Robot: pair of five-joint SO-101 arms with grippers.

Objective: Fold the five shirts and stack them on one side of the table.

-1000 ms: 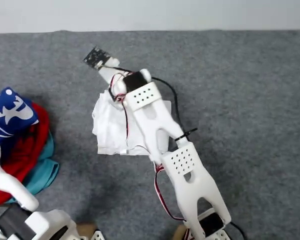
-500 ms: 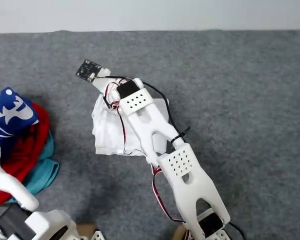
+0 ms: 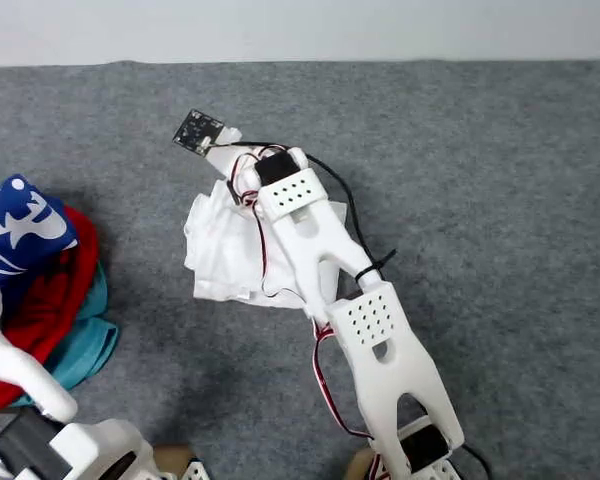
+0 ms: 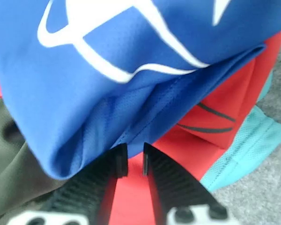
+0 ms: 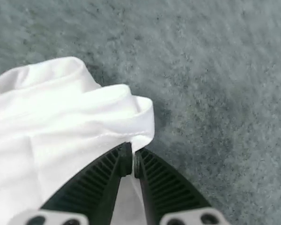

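A white shirt (image 3: 220, 255) lies crumpled and partly folded in the middle of the grey table. My right gripper (image 5: 132, 159) is shut on the white shirt (image 5: 61, 108) at a rolled corner; in the high view the right gripper (image 3: 223, 183) sits at the shirt's far edge, beneath its wrist. At the left edge a blue shirt (image 3: 20, 225) with white print tops a pile, over a red shirt (image 3: 55, 295) and a teal shirt (image 3: 85, 345). My left gripper (image 4: 130, 159) hangs slightly open just above the red shirt (image 4: 215, 122), under the blue shirt's (image 4: 131, 56) hem.
An olive-dark cloth (image 4: 9, 164) lies beside the blue one in the pile. The teal shirt (image 4: 243, 150) sticks out under the red. The right arm (image 3: 370, 320) crosses the middle. Grey carpet (image 3: 480, 200) covers the table, bare to the right and at the back.
The right wrist swung left, then back to the right and farther away. The white shirt's far corner went with it and its left part bunched up. The left arm has not moved.
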